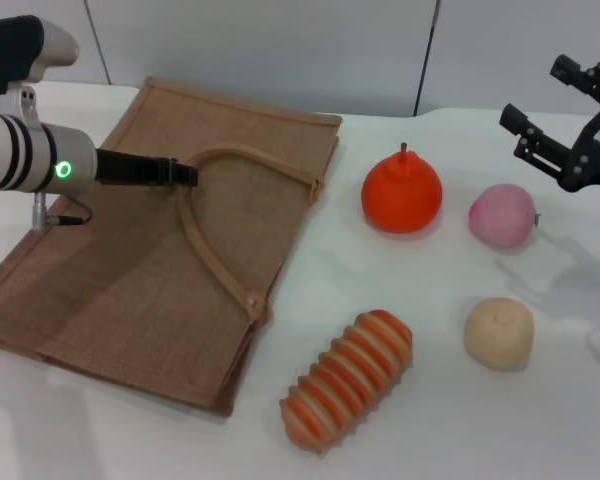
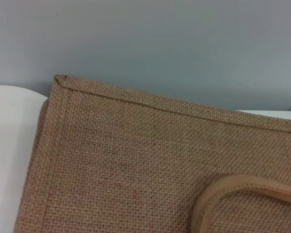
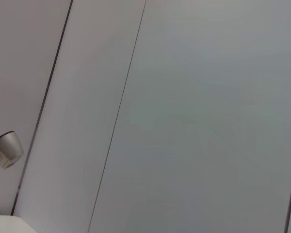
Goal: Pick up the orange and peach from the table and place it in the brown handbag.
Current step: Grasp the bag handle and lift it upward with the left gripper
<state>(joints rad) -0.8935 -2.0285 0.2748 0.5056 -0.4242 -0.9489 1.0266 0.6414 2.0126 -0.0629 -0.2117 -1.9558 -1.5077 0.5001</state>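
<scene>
No writing shows; left gripper (image 1: 185, 173) jaws part open over brown handbag (image 1: 130, 290); right gripper (image 1: 548, 110) jaws open.

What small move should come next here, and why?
Probably the left gripper closing on the handle of the brown handbag, which lies flat and unopened. The orange and peach sit untouched on the table, with the open right gripper above and beyond the peach.
</scene>
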